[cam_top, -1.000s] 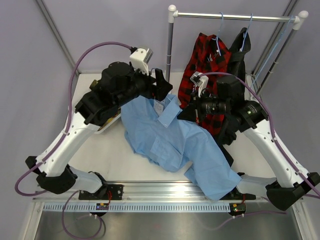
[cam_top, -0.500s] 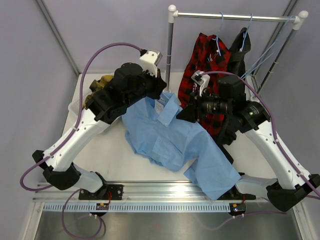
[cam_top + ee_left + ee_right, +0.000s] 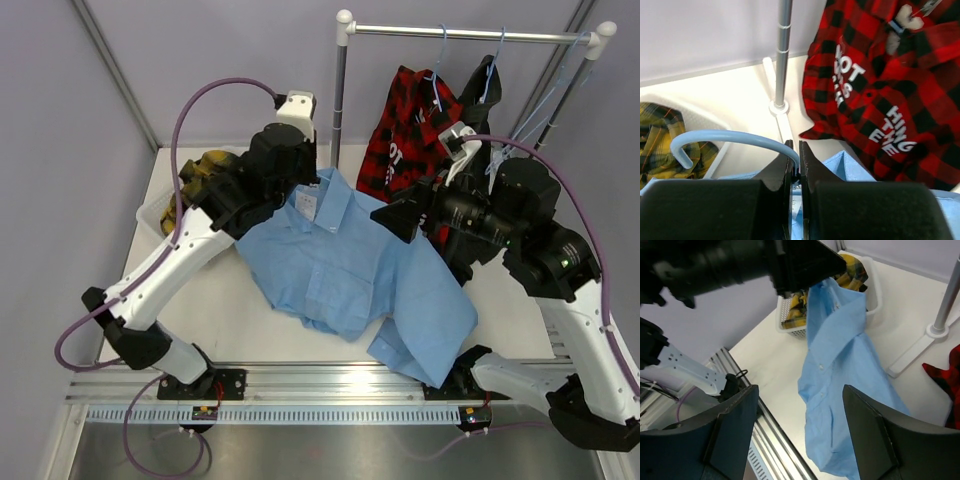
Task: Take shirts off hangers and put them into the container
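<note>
Top external view: the light blue shirt (image 3: 340, 270) is off the rail and draped across the middle of the table (image 3: 250, 335), collar up at 11 o'clock, tail trailing toward 5 o'clock. The left gripper (image 3: 795, 162) is right at that collar, and the left wrist camera settles it. Its jaws are pressed together on the thin wire of the pale-blue hanger (image 3: 725, 136), just below the hook, which curls away to 9 o'clock. The hanger appears to run down into the collar, so shirt and hanger are one bundle.

The right gripper (image 3: 800, 390) sits at 3 o'clock of the shirt with its fingers spread wide. Nothing is between them, and it is clear of the cloth.

The container (image 3: 152, 215) waits at 9 o'clock on the table, with the yellow plaid shirt (image 3: 200, 172) already heaped in it. The red plaid shirt (image 3: 410, 140) and black shirt (image 3: 482, 95) hang on the rail (image 3: 470, 34) at 1 o'clock.

My read: one shirt is done, this is the second, and we're in the stripping step, getting the hanger out of the blue cloth. The next move looks like the right arm's. It should come in on a shoulder or the collar, pinch fabric only and not wire, and hold while the left draws the hanger out. The risk is a wire end snagging in the neck opening and dragging the whole shirt along.
</note>
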`<state>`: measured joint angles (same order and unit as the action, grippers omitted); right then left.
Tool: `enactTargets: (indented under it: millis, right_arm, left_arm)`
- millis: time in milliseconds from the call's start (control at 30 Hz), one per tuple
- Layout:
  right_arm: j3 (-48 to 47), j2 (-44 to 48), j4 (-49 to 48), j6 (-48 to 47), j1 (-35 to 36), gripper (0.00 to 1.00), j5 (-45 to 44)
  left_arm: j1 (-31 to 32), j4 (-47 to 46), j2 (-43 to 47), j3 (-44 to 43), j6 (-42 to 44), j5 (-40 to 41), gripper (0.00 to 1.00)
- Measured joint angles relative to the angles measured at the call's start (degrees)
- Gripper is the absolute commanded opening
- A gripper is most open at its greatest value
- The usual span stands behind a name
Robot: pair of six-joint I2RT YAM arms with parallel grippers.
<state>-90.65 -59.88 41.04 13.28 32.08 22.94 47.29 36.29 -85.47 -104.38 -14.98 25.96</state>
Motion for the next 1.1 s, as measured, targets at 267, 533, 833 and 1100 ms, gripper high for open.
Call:
enactTargets:
  millis: [267,533,833,1100]
  right_arm:
    - [3.21,-6.01,-4.90,8.04,7.06,0.77,-4.52]
    - [8.98,-13.49,-7.06,16.52,8.46,0.86,-12.81]
    - [9.03,-14.80,-13.11,21.33,8.48,0.71,-17.64]
    - [9.05,-17.46,-16.83,23.65,8.50,0.00,-18.62]
  left_arm:
    - [0.00,0.07,-5.92,-2.12,-1.53,2.95,0.00]
    - [0.00,0.07,-5.86,-2.75,-1.57,3.72,0.00]
    - [0.00,0.02,-3.43,-1.27,-2.12,4.04,0.00]
    - [0.00,0.02,-1.57,0.28,-2.82,4.11,0.00]
